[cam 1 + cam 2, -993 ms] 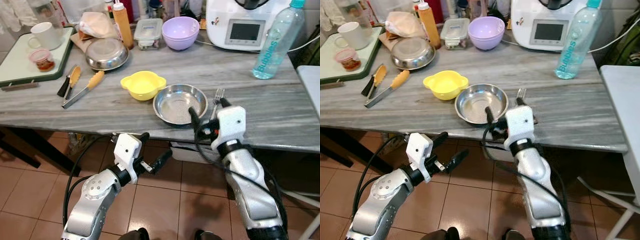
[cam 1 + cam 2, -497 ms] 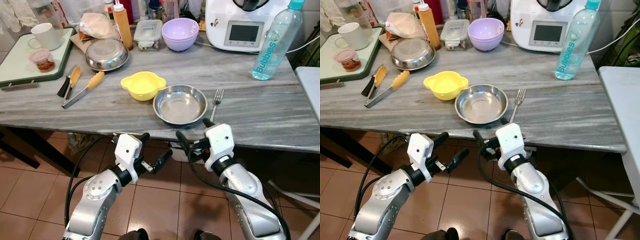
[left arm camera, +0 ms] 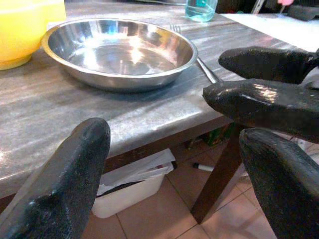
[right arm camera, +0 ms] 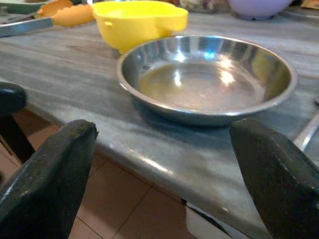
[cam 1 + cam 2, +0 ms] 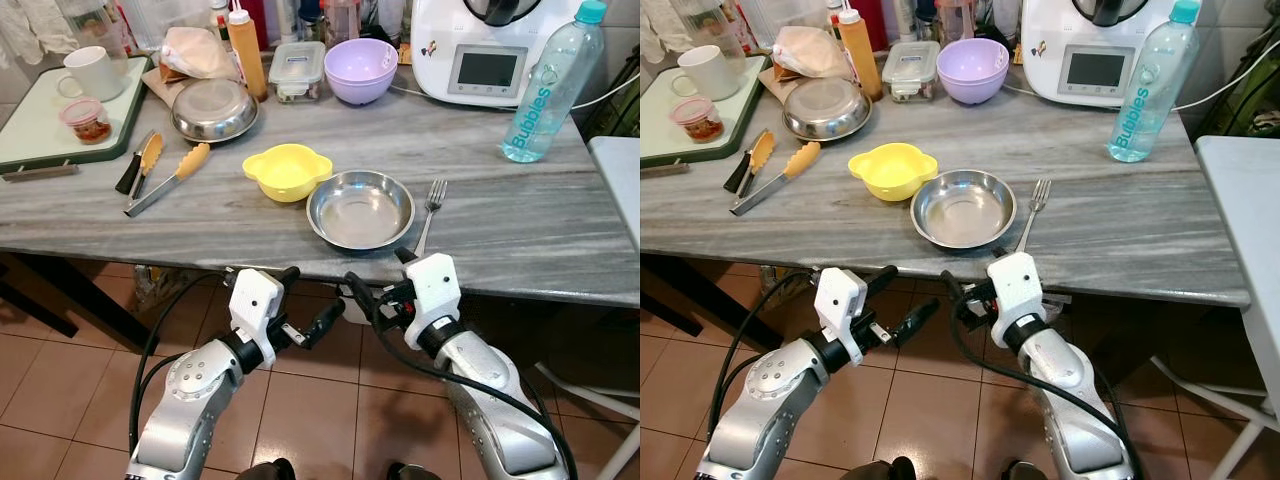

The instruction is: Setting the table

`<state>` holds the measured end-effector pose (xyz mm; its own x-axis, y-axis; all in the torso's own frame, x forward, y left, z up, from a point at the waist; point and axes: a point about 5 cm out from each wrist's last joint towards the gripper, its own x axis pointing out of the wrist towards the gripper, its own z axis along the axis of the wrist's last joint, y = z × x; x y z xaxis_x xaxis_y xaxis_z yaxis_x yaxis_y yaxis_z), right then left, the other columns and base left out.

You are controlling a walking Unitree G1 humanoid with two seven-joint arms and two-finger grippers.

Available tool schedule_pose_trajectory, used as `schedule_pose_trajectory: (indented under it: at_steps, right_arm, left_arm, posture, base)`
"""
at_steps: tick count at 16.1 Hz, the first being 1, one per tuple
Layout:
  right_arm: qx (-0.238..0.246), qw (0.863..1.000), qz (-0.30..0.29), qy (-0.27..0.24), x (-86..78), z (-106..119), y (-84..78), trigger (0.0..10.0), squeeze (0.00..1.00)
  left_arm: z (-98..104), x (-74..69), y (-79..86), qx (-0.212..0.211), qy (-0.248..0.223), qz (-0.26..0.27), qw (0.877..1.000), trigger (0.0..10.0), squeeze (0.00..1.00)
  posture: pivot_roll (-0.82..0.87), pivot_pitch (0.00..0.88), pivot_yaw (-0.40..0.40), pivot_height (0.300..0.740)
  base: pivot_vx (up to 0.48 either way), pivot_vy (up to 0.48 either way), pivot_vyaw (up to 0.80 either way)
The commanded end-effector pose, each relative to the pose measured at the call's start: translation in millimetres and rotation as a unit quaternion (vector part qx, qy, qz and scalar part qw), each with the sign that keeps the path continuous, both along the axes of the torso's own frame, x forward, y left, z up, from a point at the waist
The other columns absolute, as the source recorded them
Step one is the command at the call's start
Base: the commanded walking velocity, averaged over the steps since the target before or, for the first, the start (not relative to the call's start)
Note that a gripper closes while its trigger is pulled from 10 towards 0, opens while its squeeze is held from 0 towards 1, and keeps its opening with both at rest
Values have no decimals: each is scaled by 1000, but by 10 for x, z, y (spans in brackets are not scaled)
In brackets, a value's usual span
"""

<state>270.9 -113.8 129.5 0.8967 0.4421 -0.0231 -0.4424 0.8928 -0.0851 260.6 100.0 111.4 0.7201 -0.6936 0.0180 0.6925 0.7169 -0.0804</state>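
Note:
A shallow steel plate (image 5: 360,208) lies near the front edge of the grey marble table (image 5: 520,235). A fork (image 5: 430,205) lies just to its right, prongs pointing away from me. A yellow bowl (image 5: 287,170) touches the plate's far left side. My right gripper (image 5: 378,280) hangs open and empty just off the table edge, a little above the table top's height, in front of the plate (image 4: 207,82). Lower and further left, my left gripper (image 5: 308,298) is also open and empty, its fingers (image 3: 65,189) aimed at the plate (image 3: 119,52).
Orange-handled tongs (image 5: 165,178) and a steel bowl (image 5: 212,108) lie at the left. A green tray (image 5: 20,140) holds a mug (image 5: 90,70). At the back stand a purple bowl (image 5: 361,67), a white appliance (image 5: 485,50) and a water bottle (image 5: 545,85). A white surface (image 5: 620,170) adjoins on the right.
My right gripper has drawn back from above the fork's handle and dropped a little, to just off the table's front edge. The fork stays beside the plate. The left arm has not moved.

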Motion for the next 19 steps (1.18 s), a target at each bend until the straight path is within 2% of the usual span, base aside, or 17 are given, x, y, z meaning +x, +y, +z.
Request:
schedule_pose_trajectory:
  at_steps: [1,4,7,13,17,18,19]
  right_arm:
    - [3,1000,-8,11,-2,-42,-17,10000,1000]
    - [15,999,-26,21,75,-86,-85,10000,1000]
    - [27,999,-32,25,163,-95,-85,10000,1000]
    - [33,999,-10,20,337,-81,75,10000,992]
    - [45,998,-13,36,332,-122,118,10000,965]
    - [47,998,-18,47,303,-140,115,10000,914]
    - [49,998,-18,48,285,-137,113,10000,776]
  left_arm:
    - [20,-4,55,-2,0,0,1000,10000,0]
    - [-12,34,157,16,1,-2,1000,10000,0]
    - [-31,42,181,22,3,-3,1000,10000,0]
    - [-23,41,193,23,3,-5,1000,10000,0]
    - [-22,38,194,25,3,-5,1000,10000,0]
    - [-18,40,192,25,3,-5,1000,10000,0]
    - [-16,42,186,25,3,-5,1000,10000,0]
  posture:
    - [-45,146,80,740]
    - [-49,150,81,740]
    - [-49,150,81,740]
    - [-46,158,88,740]
    - [-40,159,86,740]
    - [-40,159,87,740]
    - [-40,159,87,740]
  base:
    - [0,0,0]
    - [0,0,0]
    - [0,0,0]
    - [0,0,0]
    - [0,0,0]
    - [0,0,0]
    - [0,0,0]
